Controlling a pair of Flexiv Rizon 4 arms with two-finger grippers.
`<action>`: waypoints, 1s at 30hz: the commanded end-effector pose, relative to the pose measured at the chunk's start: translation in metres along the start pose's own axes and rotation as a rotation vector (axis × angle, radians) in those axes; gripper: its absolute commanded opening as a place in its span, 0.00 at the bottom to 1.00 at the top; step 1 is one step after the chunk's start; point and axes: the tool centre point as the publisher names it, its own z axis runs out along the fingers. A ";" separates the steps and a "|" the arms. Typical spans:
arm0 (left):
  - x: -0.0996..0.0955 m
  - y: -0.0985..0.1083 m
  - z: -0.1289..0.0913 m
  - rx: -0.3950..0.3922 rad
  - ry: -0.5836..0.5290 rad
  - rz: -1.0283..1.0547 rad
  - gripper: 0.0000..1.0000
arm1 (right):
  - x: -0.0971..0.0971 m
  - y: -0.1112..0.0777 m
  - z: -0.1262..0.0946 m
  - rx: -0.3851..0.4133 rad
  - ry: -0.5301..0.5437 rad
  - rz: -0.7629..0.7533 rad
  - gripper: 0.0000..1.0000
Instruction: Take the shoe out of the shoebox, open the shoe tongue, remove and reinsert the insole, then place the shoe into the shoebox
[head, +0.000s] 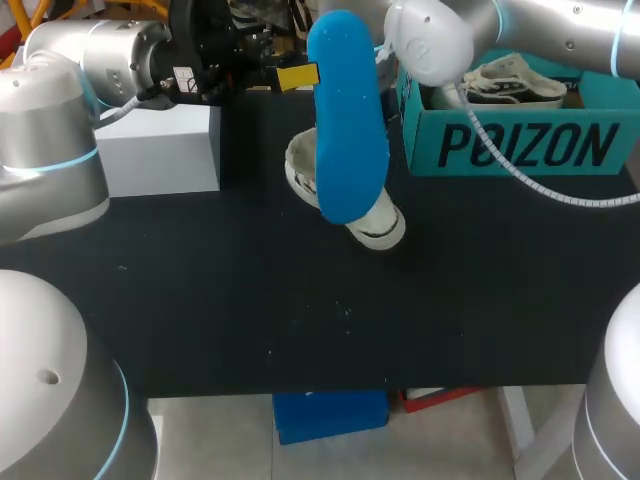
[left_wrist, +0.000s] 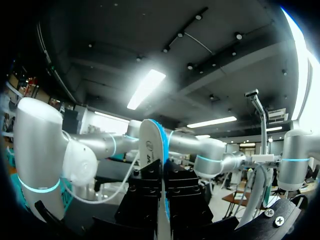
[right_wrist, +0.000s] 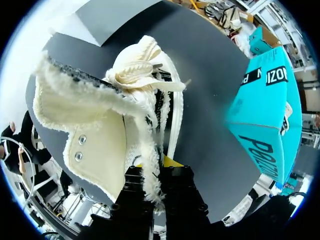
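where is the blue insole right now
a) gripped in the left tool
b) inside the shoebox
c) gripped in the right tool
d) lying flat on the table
a: the insole is clamped on edge between the fingers of the left tool, raised off the table, while the right tool pinches the frayed fabric of the shoe instead.

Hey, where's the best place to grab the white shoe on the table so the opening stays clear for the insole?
Pinch the white shoe by its frayed side collar from above, one jaw inside, one outside. That wall is thin and stands up beside the opening, leaving room for the blue insole. The right gripper grips just there.
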 end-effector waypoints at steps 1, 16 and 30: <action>0.000 0.001 0.000 0.000 -0.001 0.002 0.00 | 0.008 -0.005 0.003 -0.038 0.012 0.620 0.00; 0.000 0.001 0.000 0.000 -0.001 0.002 0.00 | 0.030 -0.006 0.030 -0.049 0.020 0.706 0.00; 0.000 0.001 0.000 0.000 -0.001 0.002 0.00 | 0.027 -0.011 0.068 -0.107 -0.039 0.649 0.00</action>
